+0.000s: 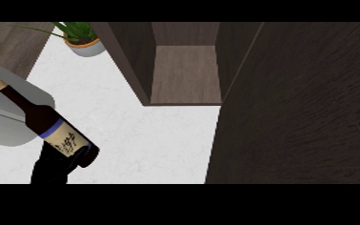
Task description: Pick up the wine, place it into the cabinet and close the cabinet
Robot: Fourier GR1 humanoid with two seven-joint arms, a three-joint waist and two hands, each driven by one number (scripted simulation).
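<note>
The cabinet (184,71) at twelve o'clock is showing matt, dark wood grain, and its door (295,109) at three is looking rougher. The counter (151,128) is looking like smooth pale stone. At eight, the bottle (44,121) is gleaming as dark glass with a paper label (65,142).

A dark wine bottle (44,122) with a blue-banded label lies tilted at lower left, its base gripped by the black left hand (62,164). Above centre, an open cabinet (184,71) shows a bare wooden shelf; its dark door (295,109) fills the right side. A potted plant (83,40) sits on the white counter (151,133).
</note>
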